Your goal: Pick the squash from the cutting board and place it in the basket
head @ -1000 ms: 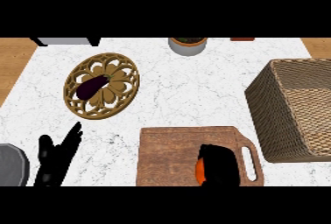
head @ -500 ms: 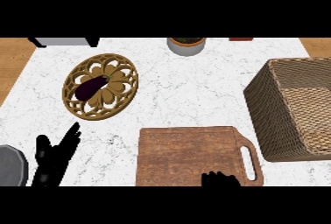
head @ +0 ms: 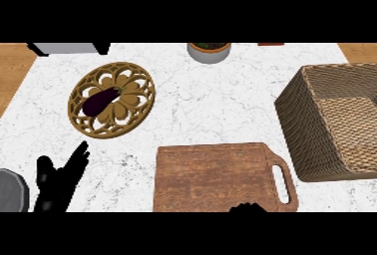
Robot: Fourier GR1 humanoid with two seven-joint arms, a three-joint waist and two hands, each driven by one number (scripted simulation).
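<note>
Kitchen: white marble tabletop (head: pixel 221 109), wooden cutting board (head: pixel 217 177) right of the left robot hand (head: pixel 57 182), eggplant (head: pixel 101 101) on patterned plate (head: pixel 125 122) beyond it, wicker basket (head: pixel 305 134) far right.

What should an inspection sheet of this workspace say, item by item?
Surface: white marbled counter.
Job's things: cutting board bare, no squash seen anywhere; basket at the right, apart from the board.
Clutter: patterned plate holding an eggplant; pot at the far edge; grey round thing at the left edge.
Robot hands: left robot hand open, resting, fingers up, lower left; right robot hand barely shows at the lower edge, state unclear.
Cables: nothing seen.
Surroundings: wooden floor beside the counter.
</note>
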